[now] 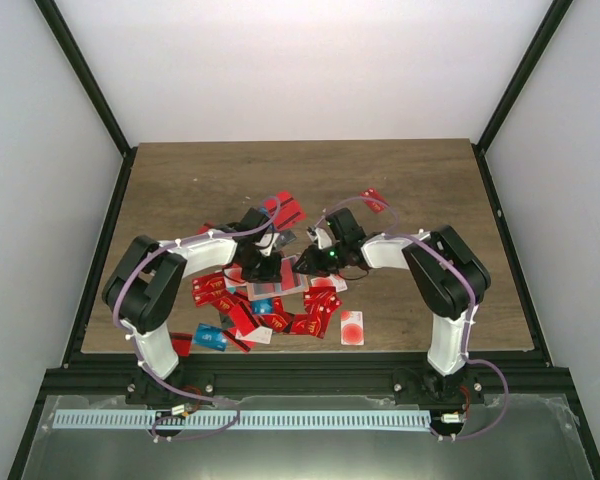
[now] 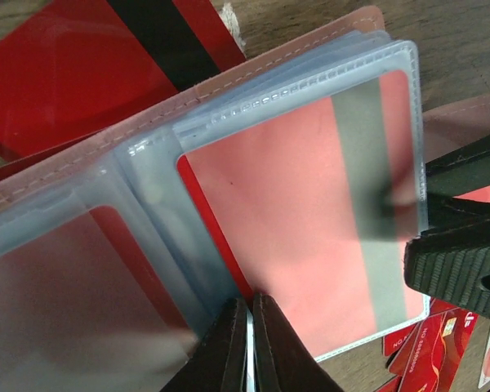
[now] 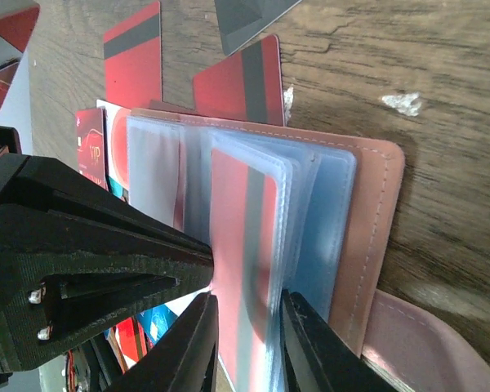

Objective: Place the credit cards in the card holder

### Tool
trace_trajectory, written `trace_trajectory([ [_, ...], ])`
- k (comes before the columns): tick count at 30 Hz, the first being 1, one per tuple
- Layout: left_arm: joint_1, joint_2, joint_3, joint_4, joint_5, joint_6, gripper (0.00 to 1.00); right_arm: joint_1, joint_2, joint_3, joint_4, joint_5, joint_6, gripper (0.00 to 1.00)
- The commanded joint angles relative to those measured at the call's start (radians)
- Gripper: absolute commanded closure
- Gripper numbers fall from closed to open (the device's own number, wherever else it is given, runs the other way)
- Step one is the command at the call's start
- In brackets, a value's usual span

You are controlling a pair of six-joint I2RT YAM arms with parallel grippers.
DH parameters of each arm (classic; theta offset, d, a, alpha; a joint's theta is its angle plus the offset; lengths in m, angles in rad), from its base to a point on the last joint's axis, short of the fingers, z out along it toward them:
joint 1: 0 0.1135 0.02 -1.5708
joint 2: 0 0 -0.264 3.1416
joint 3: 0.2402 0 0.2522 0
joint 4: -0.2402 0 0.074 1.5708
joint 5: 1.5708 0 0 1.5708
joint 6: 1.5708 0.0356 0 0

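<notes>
Toward the left of the wooden table [image 1: 180, 180], loose credit cards [image 1: 216, 290] lay heaped and overlapping, all outside the card holder [image 3: 374, 237]. The holder lay open at mid-table, between the two arms.

The left gripper [image 2: 249, 304] was closed, its fingertips at the exposed inner edge of a card, at the mouth of a clear plastic sleeve [image 2: 147, 159], as if to push the card in. That edge looked thin and slick. If the fingertips slipped off it, the pocket could fold shut or the whole holder could slide on the wood.

The card, red with a black stripe [image 2: 294, 237], sat most of the way inside a pocket.

The right gripper [image 3: 247, 304] had its jaws narrowly apart, one on either side of the sleeve's closed outer edge, opposite the mouth. Whether they actually pinched it could not be told. A push off-line could jam a corner against the stitched seam or buckle the card. If the jaws caught the sleeve along with the card, pulling away could drag the holder along.
</notes>
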Motion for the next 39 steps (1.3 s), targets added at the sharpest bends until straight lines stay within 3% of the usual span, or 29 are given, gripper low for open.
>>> trace_trajectory([
  [1, -0.008, 0.03, -0.011, 0.022, 0.007, 0.005, 0.94, 0.02, -0.014, 0.045, -0.026, 0.007, -0.006, 0.77],
  [21, -0.065, 0.145, 0.189, 0.064, 0.109, -0.028, 0.96, 0.024, -0.121, 0.037, -0.15, 0.169, -0.005, 0.76],
  [28, -0.052, 0.044, 0.159, 0.003, -0.015, -0.03, 0.95, 0.026, -0.123, 0.043, -0.136, 0.11, 0.019, 0.72],
  [39, 0.026, -0.176, -0.01, -0.034, -0.047, -0.017, 0.88, 0.107, -0.064, 0.117, -0.151, 0.123, 0.044, 0.61],
])
